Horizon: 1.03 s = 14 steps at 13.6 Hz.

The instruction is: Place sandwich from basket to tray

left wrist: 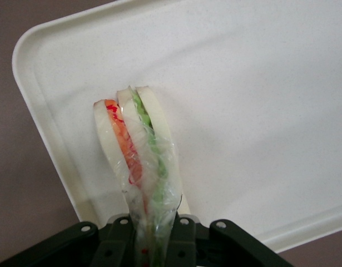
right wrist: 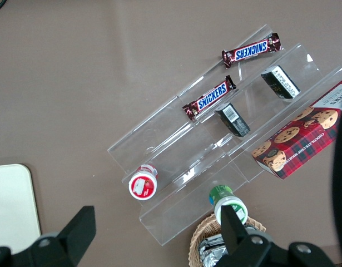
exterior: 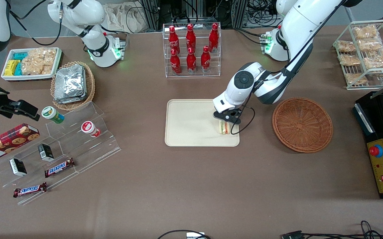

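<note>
On the brown worktop [exterior: 191,186], the flat cream-beige rectangular plastic tray [exterior: 184,124] lies beside the round brown wicker basket [exterior: 302,124], and the black pincer [exterior: 226,117] is clamped on the clear-wrapped triangular white-bread sandwich [left wrist: 138,150], standing on edge on the tray.

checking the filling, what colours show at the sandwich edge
Red-orange and green between white bread on the sandwich; left wrist view.

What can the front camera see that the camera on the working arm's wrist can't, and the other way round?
Only the front view shows the empty brown basket beside the tray, the cola bottles and the whole arm. Only the wrist view shows, close up, the sandwich's red and green filling layers under clear wrap. Both show the gripper shut on the sandwich, standing on edge over the tray near its corner.
</note>
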Motion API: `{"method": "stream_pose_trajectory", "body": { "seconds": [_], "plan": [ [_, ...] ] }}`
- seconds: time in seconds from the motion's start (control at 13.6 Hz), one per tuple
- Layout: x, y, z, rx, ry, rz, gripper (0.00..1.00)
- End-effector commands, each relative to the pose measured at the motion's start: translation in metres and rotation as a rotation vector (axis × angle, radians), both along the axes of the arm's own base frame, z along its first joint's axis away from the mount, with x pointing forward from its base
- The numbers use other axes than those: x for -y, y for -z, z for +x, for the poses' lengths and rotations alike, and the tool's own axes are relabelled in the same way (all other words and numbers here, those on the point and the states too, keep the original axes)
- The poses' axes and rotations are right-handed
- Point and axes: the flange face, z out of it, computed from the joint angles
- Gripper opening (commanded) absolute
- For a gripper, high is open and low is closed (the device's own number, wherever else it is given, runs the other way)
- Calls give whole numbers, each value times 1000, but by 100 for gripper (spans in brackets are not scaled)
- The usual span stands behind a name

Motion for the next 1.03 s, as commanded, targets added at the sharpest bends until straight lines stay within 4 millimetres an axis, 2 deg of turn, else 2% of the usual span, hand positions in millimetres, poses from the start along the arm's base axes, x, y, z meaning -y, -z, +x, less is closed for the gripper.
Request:
{"method": "stream_pose_trajectory", "body": {
  "seconds": [0.0, 0.07, 0.22, 0.29, 0.44, 0.81, 0.96],
  "plan": [
    [8, 2, 6, 18, -12, -2, 25],
    [7, 2, 7, 20, -11, -1, 43],
    [7, -2, 9, 25, -27, 1, 85],
    [8, -6, 10, 27, -63, 5, 100],
    [10, -22, 15, 44, -106, 17, 100],
    [20, -72, 48, 22, -200, 121, 100],
    [12, -91, 58, 53, -254, 118, 100]
  ]
}}
